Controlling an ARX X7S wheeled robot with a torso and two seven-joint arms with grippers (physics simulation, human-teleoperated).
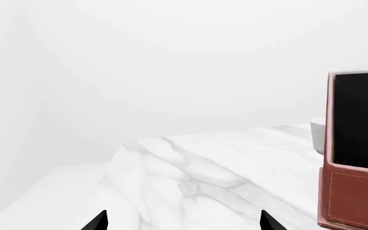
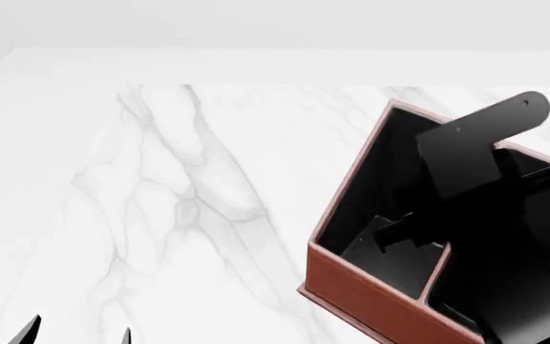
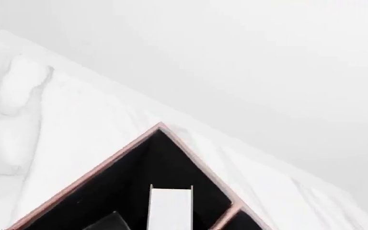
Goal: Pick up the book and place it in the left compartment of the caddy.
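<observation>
Right wrist view: book [image 3: 169, 208] upright w/in caddy [image 3: 107, 163]; no labels legible.

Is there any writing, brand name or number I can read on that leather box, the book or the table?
None in any view.
The caddy shows only plain leather and pale stitching.
The book shows only white page edges.
The marble table carries grey veins, no lettering.

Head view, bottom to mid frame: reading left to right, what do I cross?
Left gripper fingers at the bottom edge → bare marble table → caddy front corner → right arm reaching down into the caddy.
</observation>
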